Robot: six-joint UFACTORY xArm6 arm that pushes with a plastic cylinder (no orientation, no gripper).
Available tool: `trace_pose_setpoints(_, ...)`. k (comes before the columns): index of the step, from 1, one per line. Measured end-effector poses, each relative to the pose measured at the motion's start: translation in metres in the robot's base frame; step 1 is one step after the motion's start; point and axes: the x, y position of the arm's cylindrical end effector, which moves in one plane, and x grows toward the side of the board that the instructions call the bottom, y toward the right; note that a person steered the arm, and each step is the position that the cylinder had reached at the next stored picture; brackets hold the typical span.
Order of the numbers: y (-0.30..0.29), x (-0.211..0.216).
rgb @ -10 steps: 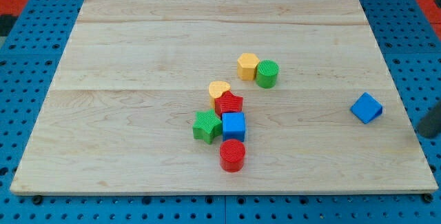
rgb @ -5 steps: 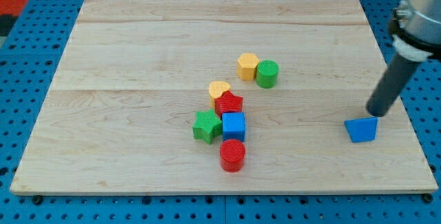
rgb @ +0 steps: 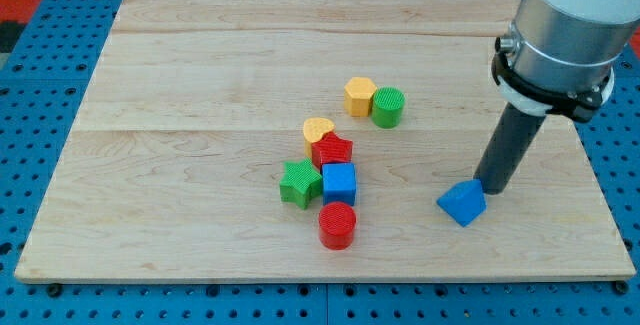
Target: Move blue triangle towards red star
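The blue triangle point(rgb: 462, 203) has slid left from the frame's right edge, so you've closed some of the gap to the red star point(rgb: 333, 150). My tip point(rgb: 488, 191), a bare rod without jaws, presses its right side.

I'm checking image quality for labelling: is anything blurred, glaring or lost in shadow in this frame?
Camera view: lighting is even and soft, no glare on the wooden board; the blocks cast only faint shadows. The blue triangle and red star are sharp. My tip, just to the triangle's upper right, is clear; the rod's upper housing is cut off at the view's top.
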Motion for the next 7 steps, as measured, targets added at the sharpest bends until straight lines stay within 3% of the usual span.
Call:
trace_pose_setpoints(3, 0.001, 0.037)
trace_pose_setpoints(5, -0.068, 0.019)
trace_pose_setpoints(7, -0.080, 0.005)
